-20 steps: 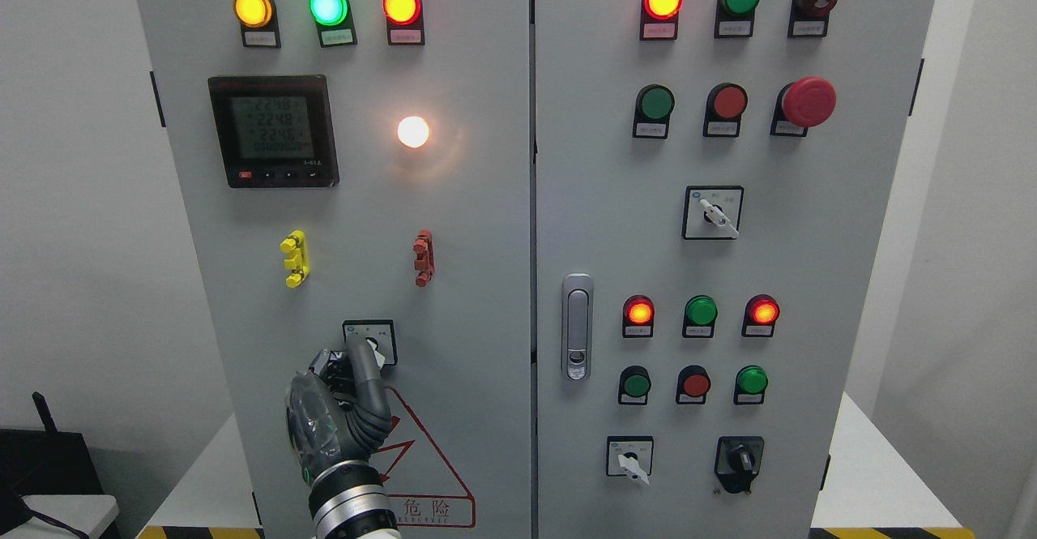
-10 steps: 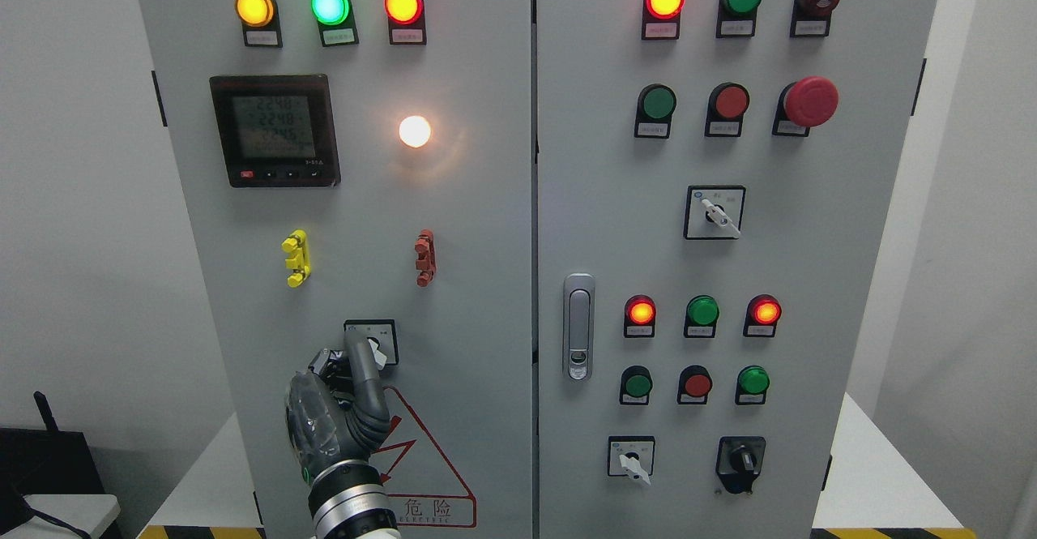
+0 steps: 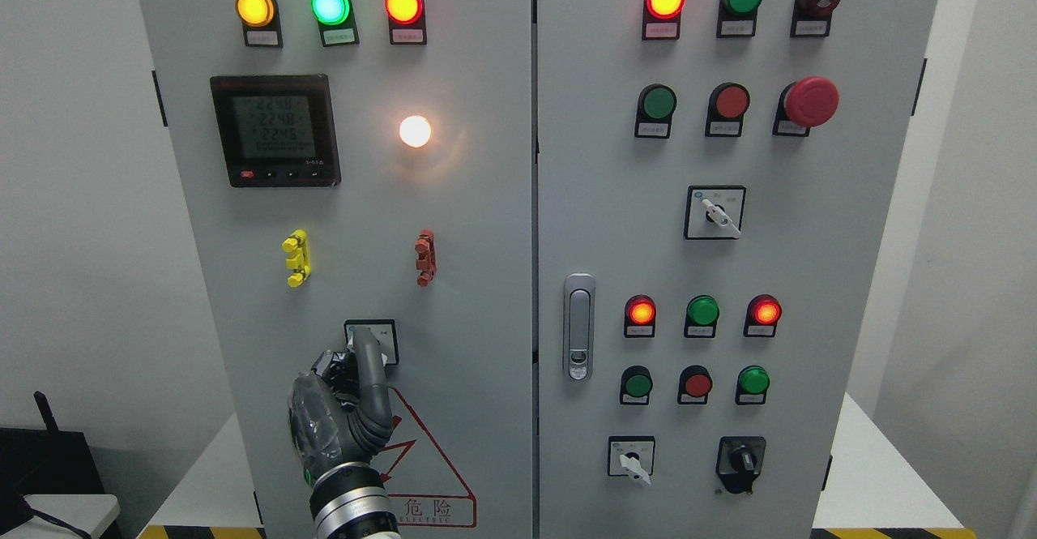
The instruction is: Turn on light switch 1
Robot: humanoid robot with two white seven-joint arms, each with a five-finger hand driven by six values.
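Left hand (image 3: 344, 409) is reaching up the cabinet door, one extended finger (image 3: 369, 361) pressing on the switch (image 3: 381, 342) just below the red clip (image 3: 424, 258); other fingers are curled, holding nothing. Switch knob is sitting directly above the hand, mostly hidden. Right hand is absent.

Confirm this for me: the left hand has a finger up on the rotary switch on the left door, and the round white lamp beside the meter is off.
Not quite. In the head view the white lamp beside the meter is lit, glowing on the panel. The rest holds: the left hand has a finger on the rotary switch on the left door.
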